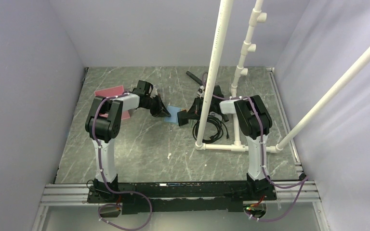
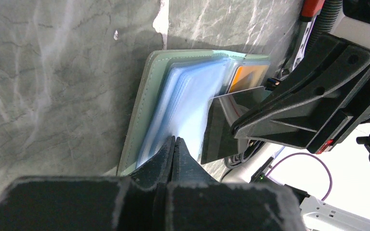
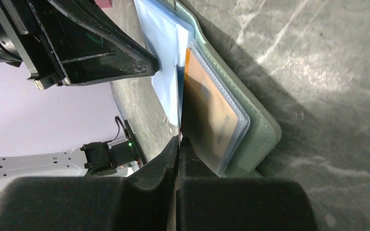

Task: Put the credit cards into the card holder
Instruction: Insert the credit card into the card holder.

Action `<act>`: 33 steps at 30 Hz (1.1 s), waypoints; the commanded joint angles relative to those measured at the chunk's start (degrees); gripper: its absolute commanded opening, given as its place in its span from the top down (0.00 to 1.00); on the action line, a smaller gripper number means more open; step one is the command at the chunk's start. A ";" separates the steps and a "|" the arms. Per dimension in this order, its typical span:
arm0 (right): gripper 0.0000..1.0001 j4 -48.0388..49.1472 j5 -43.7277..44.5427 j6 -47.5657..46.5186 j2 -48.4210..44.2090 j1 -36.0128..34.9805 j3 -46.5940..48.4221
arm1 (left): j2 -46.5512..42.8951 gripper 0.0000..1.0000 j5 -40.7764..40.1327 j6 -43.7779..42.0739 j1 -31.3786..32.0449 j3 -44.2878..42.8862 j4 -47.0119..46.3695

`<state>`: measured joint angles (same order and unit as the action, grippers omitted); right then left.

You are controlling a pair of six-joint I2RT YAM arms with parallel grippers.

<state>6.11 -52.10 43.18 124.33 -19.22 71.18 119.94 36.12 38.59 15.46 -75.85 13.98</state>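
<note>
The open card holder [image 2: 139, 106] lies on the desk between both arms; the left end effector [image 2: 173, 144] is closed on its pale blue sleeves [image 2: 183, 106]; the right end effector [image 3: 179, 142], just right of it, is closed on a dark card [image 2: 221, 130] held edge-on, pointing left into the sleeves beside the orange card [image 3: 212, 110].

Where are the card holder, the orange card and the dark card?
card holder [image 2: 140, 96]: left wrist view, on its green stitched edge.
orange card [image 3: 212, 110]: right wrist view, middle of its face.
dark card [image 2: 219, 130]: left wrist view, on its flat face.
</note>
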 commanded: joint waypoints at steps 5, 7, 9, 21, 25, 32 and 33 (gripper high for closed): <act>1.00 4.39 0.92 3.71 3.10 -0.28 4.33 | 0.25 1.00 -5.36 -1.81 0.09 2.00 2.63; 1.00 4.92 2.08 4.03 3.51 -0.29 5.02 | 0.22 1.00 -5.35 -1.77 0.09 2.09 2.63; 1.00 7.12 2.58 4.95 3.91 -0.29 5.15 | 0.25 1.00 -5.25 -1.70 0.09 2.07 2.51; 0.98 15.94 6.35 10.54 4.85 -2.55 2.09 | 0.11 1.00 -2.81 -0.03 0.09 2.28 1.00; 0.80 6.17 10.71 2.74 2.11 -2.50 2.79 | -2.52 0.93 -2.55 0.35 0.09 2.07 1.57; 0.62 -12.07 16.28 -10.36 -1.14 -2.61 6.96 | -5.75 0.78 -5.40 -2.07 -0.38 -0.41 6.01; 0.62 -13.58 17.04 -11.41 -1.73 -2.69 7.03 | -5.91 0.78 -6.19 -2.37 -0.54 -0.43 6.53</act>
<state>4.84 -42.33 41.39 125.51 -22.44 77.03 117.43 33.95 38.72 15.42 -75.05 16.60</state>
